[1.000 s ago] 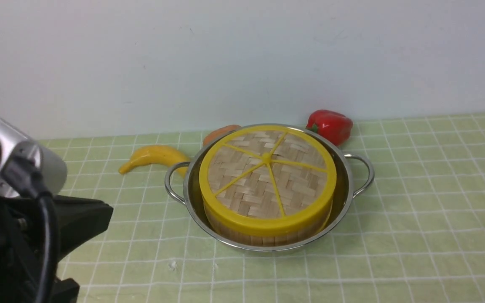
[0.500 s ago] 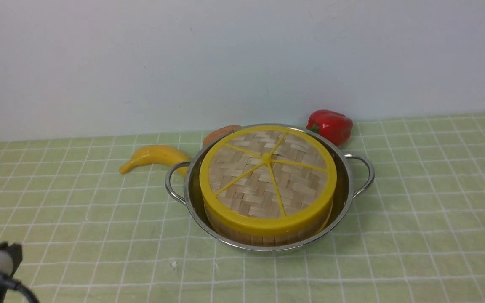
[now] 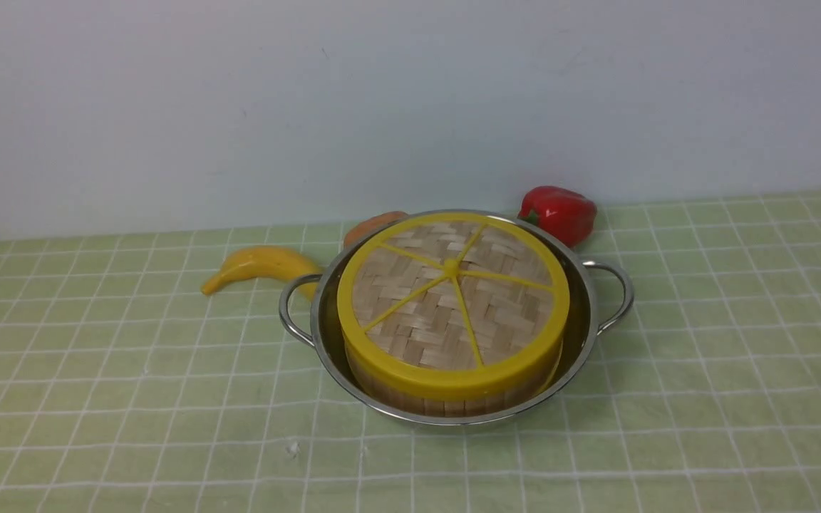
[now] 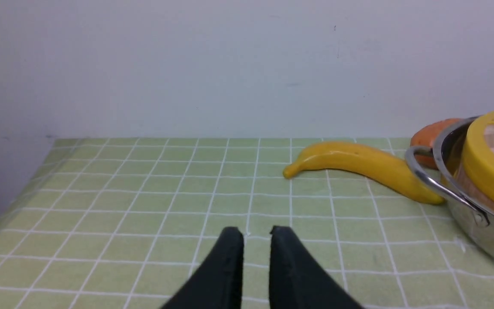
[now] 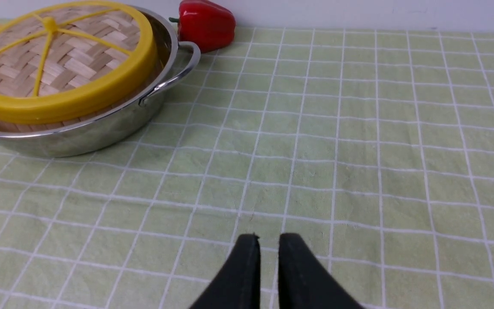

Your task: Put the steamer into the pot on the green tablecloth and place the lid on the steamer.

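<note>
lid on steamer in pot, green tablecloth, left tool and right tool empty, jaws narrowly apart

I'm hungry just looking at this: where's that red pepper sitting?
In the front view the red pepper lies on the green tablecloth by the back wall, just behind the pot near its right handle.

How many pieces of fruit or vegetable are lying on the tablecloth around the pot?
3. A banana lies by the left handle of the pot. A red pepper lies behind its right side. An orange piece lies behind its back-left rim, mostly hidden. More could be hidden behind the pot.
</note>
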